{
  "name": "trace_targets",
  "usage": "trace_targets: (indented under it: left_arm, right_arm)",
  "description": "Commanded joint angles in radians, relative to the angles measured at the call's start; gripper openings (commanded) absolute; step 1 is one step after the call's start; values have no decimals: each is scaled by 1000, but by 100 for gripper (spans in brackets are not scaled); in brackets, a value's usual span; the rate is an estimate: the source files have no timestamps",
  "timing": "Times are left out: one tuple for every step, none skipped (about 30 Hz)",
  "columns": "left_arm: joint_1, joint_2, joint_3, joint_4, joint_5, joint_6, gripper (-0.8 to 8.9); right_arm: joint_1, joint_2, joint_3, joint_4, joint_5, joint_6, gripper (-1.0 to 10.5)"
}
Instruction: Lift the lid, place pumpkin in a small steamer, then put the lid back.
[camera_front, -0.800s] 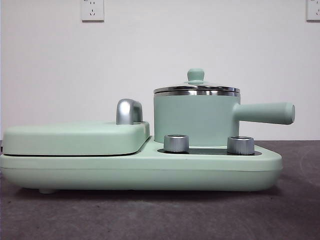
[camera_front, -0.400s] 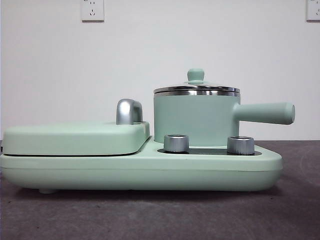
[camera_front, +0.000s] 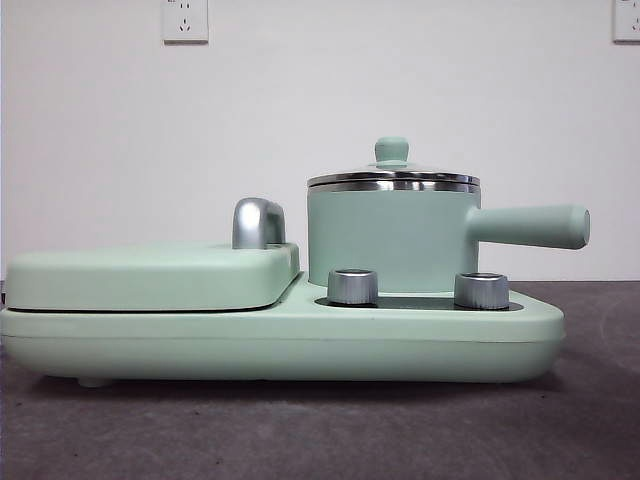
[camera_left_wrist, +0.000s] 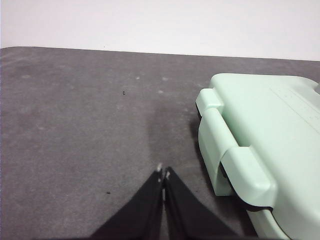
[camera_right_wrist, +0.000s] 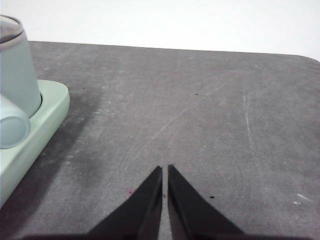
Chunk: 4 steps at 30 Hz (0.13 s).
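Observation:
The small steamer (camera_front: 390, 238) is a mint-green pot with a long side handle (camera_front: 530, 226), standing on the appliance base (camera_front: 280, 340). The lid (camera_front: 392, 178), glass with a steel rim and a mint-green knob (camera_front: 391, 150), sits on it. The pumpkin is out of view. My left gripper (camera_left_wrist: 163, 174) is shut and empty above the grey table, beside the griddle end of the appliance (camera_left_wrist: 260, 145). My right gripper (camera_right_wrist: 165, 170) is shut and empty above the table, off to the side of the steamer (camera_right_wrist: 15, 75). Neither gripper shows in the front view.
A flat mint-green griddle cover (camera_front: 150, 275) with a chrome handle (camera_front: 258, 222) lies beside the steamer. Two steel dials (camera_front: 352, 286) (camera_front: 481, 290) stand at the front of the base. Grey table (camera_right_wrist: 200, 110) stretches past the steamer's handle. A white wall is behind.

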<state>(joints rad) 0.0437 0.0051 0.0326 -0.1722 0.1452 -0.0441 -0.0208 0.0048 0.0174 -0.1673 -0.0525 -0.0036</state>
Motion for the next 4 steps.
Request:
trace_targets:
  left_arm:
    - [2,-2,-19,-8,-3,6,6]
    - [2,-2,-19,-8,-3,6,6]
    - [2,-2,-19,-8,-3,6,6]
    - [2,-2,-19,-8,-3,6,7]
  right_arm:
    - [-2,-1,-5,11,0,-1,15]
    - [-2,-1,-5,11,0,-1,15]
    - [-2,-1,-5,11,0,-1,15]
    - [-2,-1,-5,11,0,-1,15]
